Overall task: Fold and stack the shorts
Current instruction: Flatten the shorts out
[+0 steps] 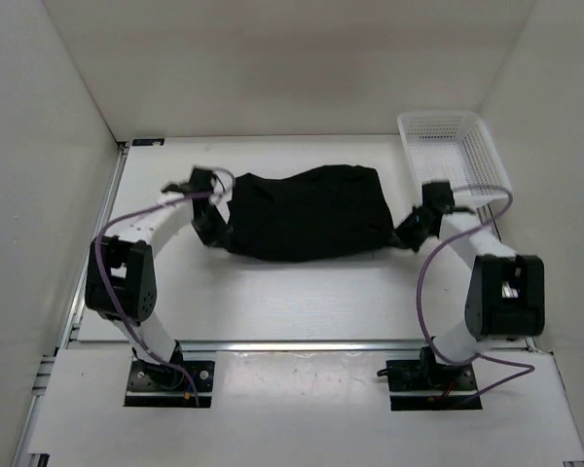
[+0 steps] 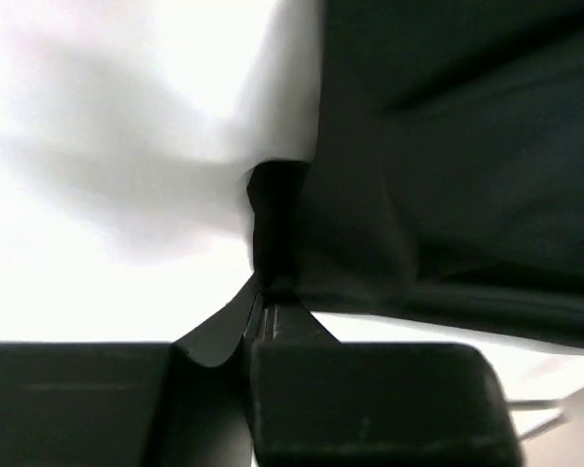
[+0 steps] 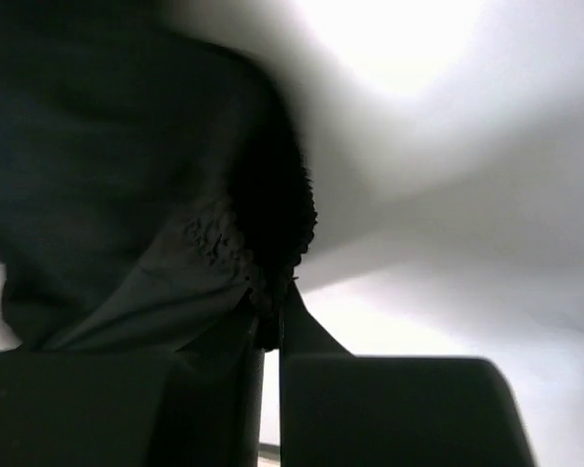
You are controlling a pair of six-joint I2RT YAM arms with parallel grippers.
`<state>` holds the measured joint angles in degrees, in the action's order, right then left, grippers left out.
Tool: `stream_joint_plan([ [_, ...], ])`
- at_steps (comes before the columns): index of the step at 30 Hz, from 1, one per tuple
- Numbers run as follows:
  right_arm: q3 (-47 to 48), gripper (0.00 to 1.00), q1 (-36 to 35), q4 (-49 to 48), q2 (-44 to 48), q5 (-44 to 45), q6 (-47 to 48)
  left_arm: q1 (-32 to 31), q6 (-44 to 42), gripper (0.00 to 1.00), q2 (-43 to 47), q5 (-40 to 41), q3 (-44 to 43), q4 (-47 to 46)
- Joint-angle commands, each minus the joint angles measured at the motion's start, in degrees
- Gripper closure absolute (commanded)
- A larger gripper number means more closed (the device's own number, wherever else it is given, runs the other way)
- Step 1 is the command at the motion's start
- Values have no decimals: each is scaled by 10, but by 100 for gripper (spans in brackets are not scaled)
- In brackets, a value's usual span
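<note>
Tabletop point(image 1: 302, 302) shorts point(image 1: 307, 214) pinched between end effectors point(image 1: 217, 229) point(image 1: 401, 236).

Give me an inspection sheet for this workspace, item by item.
Surface: white table, no stains seen.
Job's things: black shorts, bunched mid-table between the arms, not yet neatly folded.
Clutter: white mesh basket at far right, looks empty.
Hands: left hand shut on the shorts' left edge; right hand shut on the right edge.
Cables: purple cable looping off the left arm, another off the right.
Surroundings: plain white walls on three sides.
</note>
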<state>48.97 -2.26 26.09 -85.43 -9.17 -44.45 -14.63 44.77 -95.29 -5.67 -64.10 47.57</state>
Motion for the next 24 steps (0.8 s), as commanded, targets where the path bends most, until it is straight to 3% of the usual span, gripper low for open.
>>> stream_joint_plan([
  [1, 206, 100, 3, -2, -52, -30, 23, 58, -64, 90, -2, 64, -230, 70],
  [2, 338, 100, 3, 25, -72, -30, 28, 66, -71, 90, -23, 72, -289, 92],
  [5, 541, 100, -3, 78, -116, -52, 44, 92, -83, 90, -46, 73, -506, 163],
  [7, 594, 100, -10, 85, -116, -59, 52, 98, -83, 90, -52, 66, -604, 187],
  [10, 596, 100, -29, 85, -67, -51, 85, 98, -78, 90, 3, 49, -605, 170],
  [13, 481, 100, -53, 71, 16, -17, 106, 98, -72, 90, 86, 42, -511, 136],
  [15, 396, 100, -69, 63, 89, 12, 113, 98, -72, 90, 151, 50, -397, 126],
  [17, 257, 100, -82, 57, 142, 37, 128, 93, -65, 90, 200, 50, -302, 106],
  [20, 64, 100, -108, 57, 273, 58, 109, 80, -35, 90, 298, 55, -55, 84],
  [21, 20, 93, -121, 57, 298, 58, 98, 80, -19, 90, 339, 55, -10, 84],
  [22, -56, 79, -129, 63, 321, 58, 79, 80, -8, 87, 358, 60, 32, 84],
  [23, -83, 64, -135, 85, 365, 58, 65, 80, -2, 61, 373, 53, 69, 75],
  [24, -104, 51, -135, 101, 384, 73, 50, 80, -2, 47, 382, 42, 125, 68],
])
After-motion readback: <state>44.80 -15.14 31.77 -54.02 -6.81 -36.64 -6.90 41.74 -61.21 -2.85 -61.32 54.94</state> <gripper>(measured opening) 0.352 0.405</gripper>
